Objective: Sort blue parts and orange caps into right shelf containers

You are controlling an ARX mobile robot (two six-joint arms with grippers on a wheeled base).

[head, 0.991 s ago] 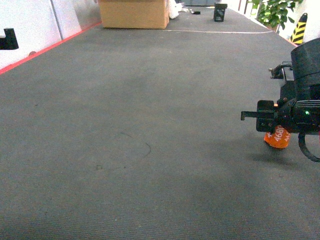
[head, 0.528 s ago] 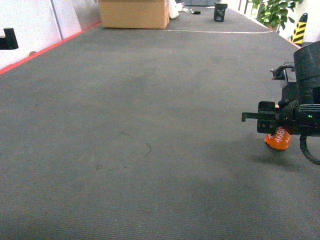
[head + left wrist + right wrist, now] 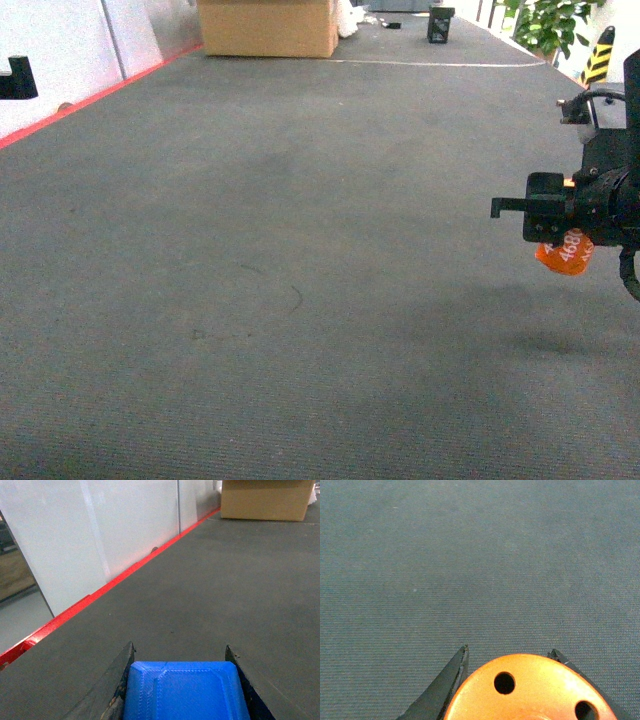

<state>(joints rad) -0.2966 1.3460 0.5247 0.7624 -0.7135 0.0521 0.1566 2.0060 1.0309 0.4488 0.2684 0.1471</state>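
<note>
My right gripper (image 3: 507, 652) is clamped on an orange cap (image 3: 530, 687): in the right wrist view its two dark fingers (image 3: 451, 677) press against either side of the cap's flat top, which shows two round holes. In the head view the same cap (image 3: 565, 250) hangs under the gripper (image 3: 560, 225) at the right edge of the frame, its white "4680" print legible, lifted clear of the dark grey carpeted surface (image 3: 300, 250) with a faint shadow below it.

My left gripper (image 3: 179, 655) is closed on a blue part (image 3: 185, 690), a blocky piece with bevelled corners seated between the two fingers (image 3: 120, 680). Only a small part of this arm shows at the left edge of the head view.

Further out I see only bare mat, a red strip (image 3: 100, 592) along its edge beside pale wall panels (image 3: 75, 535), a cardboard box (image 3: 268, 27) at the far end, and a potted plant (image 3: 545, 22) in the far right corner. No steel shelf or blue crate appears in any view.

I judge both pickups done and the carry step in hand. The next move calls for turning toward the right shelf and bringing a crate into sight before either hand lets go; until then I should keep both grips firm and the loads high enough not to drag on the mat.
</note>
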